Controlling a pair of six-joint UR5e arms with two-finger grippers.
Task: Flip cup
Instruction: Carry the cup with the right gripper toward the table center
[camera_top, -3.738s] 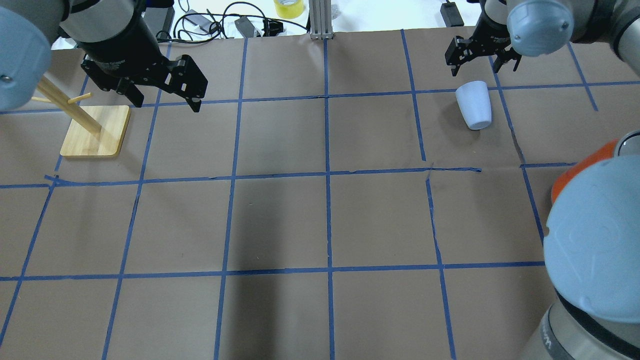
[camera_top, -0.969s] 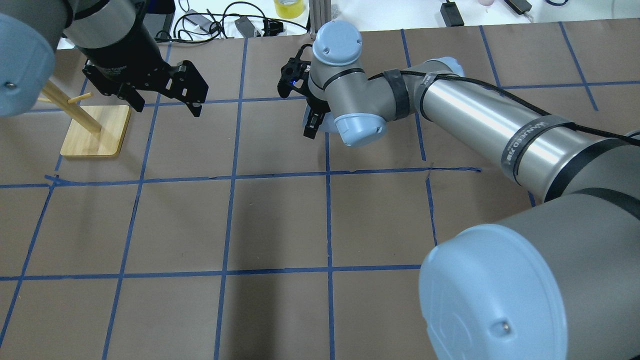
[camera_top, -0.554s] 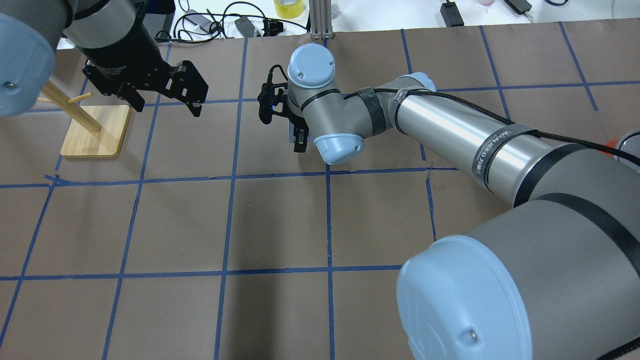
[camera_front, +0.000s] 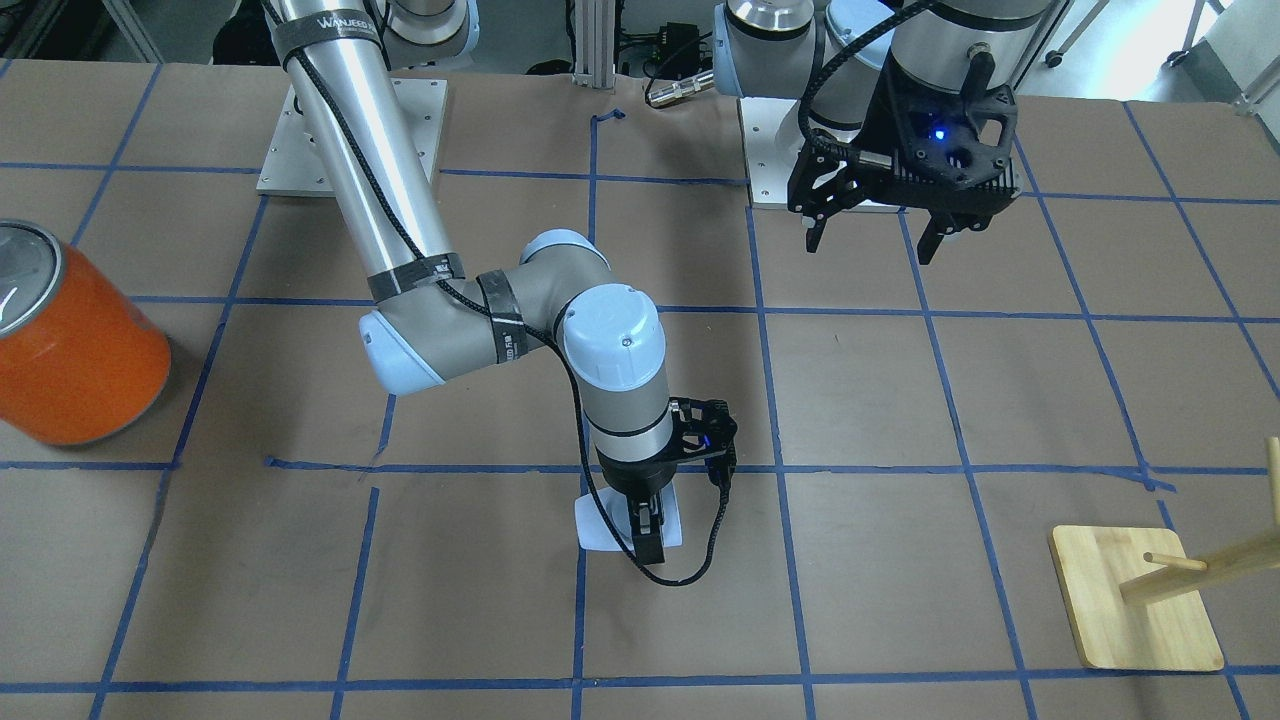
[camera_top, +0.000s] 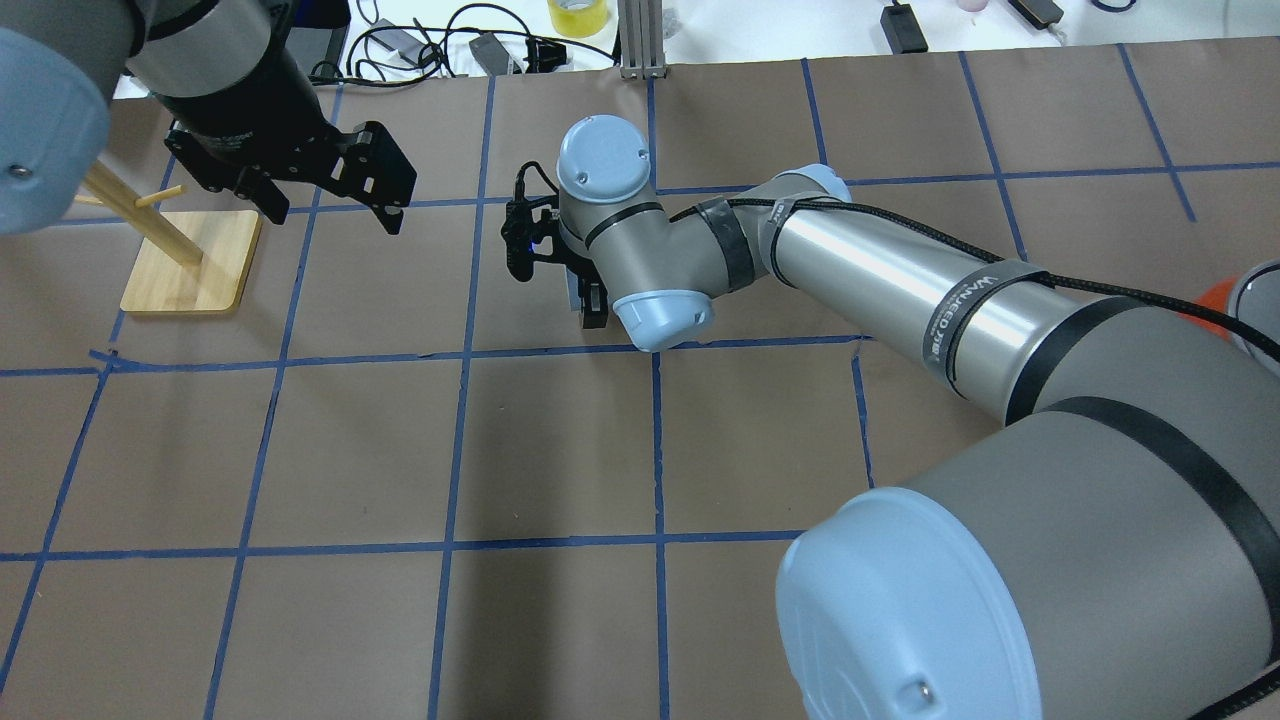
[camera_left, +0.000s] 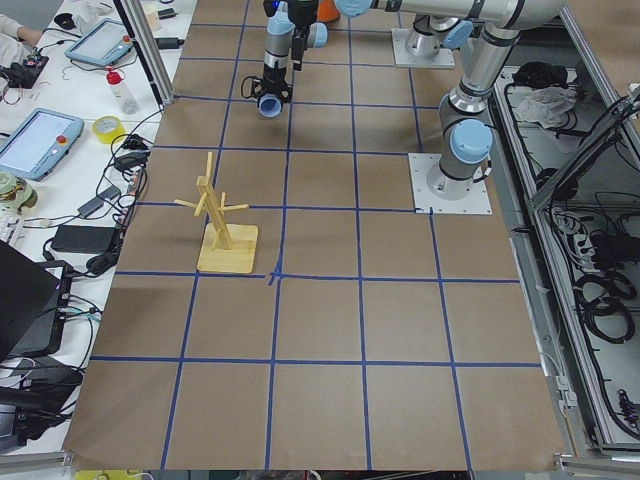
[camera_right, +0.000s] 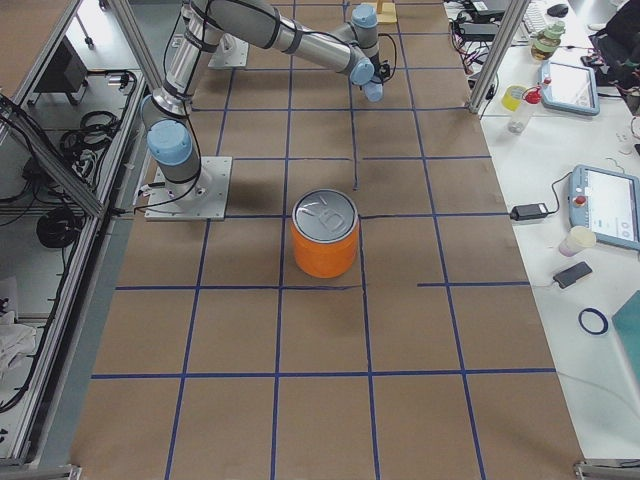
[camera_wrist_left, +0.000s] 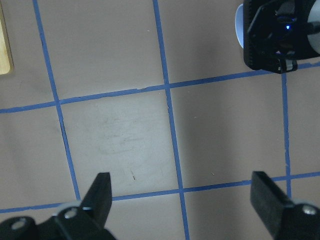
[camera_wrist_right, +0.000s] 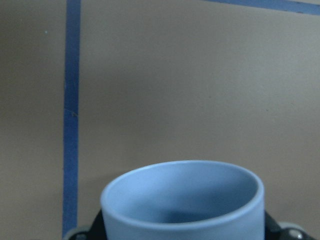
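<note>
Right jaws are clenched on the cup (camera_wrist_right: 182, 200), which juts ahead of them, mouth facing the wrist camera, low over the worktop (camera_front: 900, 400). That side grip probably lets the wrist roll it over. Left jaws hang released, well apart.

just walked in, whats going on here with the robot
The right gripper is shut on the small pale blue cup near the middle of the table, low over it; whether the cup touches the surface is unclear. The left gripper hangs open and empty, off to the side.
</note>
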